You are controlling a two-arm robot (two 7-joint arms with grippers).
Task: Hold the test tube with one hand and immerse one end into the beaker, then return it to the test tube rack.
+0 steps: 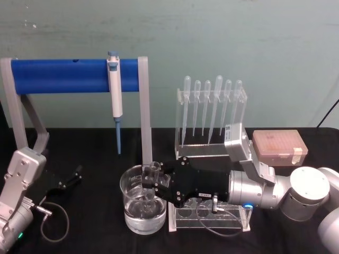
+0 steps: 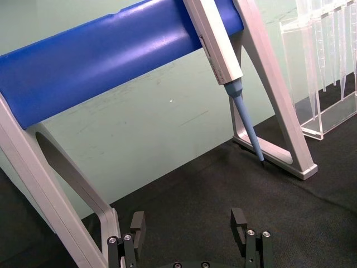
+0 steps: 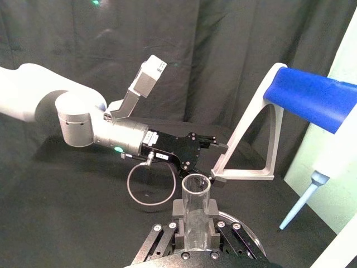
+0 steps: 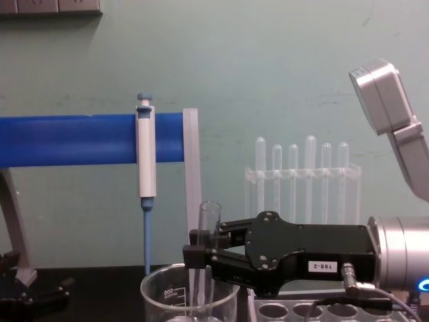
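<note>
the right gripper [image 4: 199, 253] reaches in from the robot's right, its two black fingers pinching the test tube [image 4: 210, 221] a little below its open rim and holding it upright. the tube's lower part runs down past the rim of the beaker [image 4: 157, 295] and inside its glass wall. in the head view the rounded end sits low in the beaker, where clear liquid lies, though i cannot tell for sure that the tip is wetted. just beside the beaker, on the robot's right and under the gripper's body, stands the clear test tube rack [image 1: 235, 225]; the holes that show are vacant. the left gripper [image 2: 188, 224] is parked well apart at the table's left, fingers spread and holding nothing, near the foot of the blue-barred stand [image 2: 111, 67].

as i judge it, the pick-up is done and the dip is at or close to its lowest point. what is left is to lift the tube straight up clear of the beaker's rim, carry it across to the rack, and lower it into a hole before letting go.
</note>
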